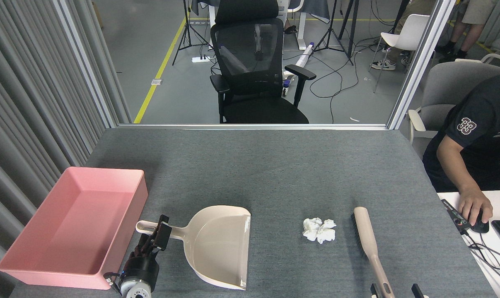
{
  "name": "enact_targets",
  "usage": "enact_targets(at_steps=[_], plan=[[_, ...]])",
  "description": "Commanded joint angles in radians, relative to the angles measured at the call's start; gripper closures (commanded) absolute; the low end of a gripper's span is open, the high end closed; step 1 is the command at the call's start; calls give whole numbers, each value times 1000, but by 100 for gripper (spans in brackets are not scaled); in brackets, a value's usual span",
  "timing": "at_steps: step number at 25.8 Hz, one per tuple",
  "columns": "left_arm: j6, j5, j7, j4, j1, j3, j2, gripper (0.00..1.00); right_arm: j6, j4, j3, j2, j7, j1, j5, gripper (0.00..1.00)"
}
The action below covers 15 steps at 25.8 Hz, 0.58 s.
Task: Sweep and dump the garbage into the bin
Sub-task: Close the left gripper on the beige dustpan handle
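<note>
Grey table [274, 174]; bare pink bin [73, 225]

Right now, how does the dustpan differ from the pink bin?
The dustpan is beige, with a handle and one open side; the bin is pink, rectangular, walled all around and larger. The left claw is at the dustpan's handle; nothing touches the bin. Both are empty and rest on the table.

table [274, 165]: grey felt | on it: bin [18, 265], dustpan [221, 248], garbage [319, 230], brush [370, 244]
</note>
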Motion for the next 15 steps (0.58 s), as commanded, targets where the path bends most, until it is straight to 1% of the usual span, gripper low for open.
enact_targets(at_steps=[1, 3, 8, 15], plan=[[-2, 0, 1, 1, -1, 0, 2, 0, 2, 0, 0, 2, -1, -2, 3, 1], [-2, 0, 1, 0, 1, 0, -1, 0, 2, 0, 2, 9, 1, -2, 15, 1], [-2, 0, 1, 14, -7, 0, -1, 0, 11, 0, 14, 40, 1, -7, 72, 1], [0, 0, 1, 23, -14, 0, -1, 0, 19, 1, 15, 41, 2, -7, 75, 1]])
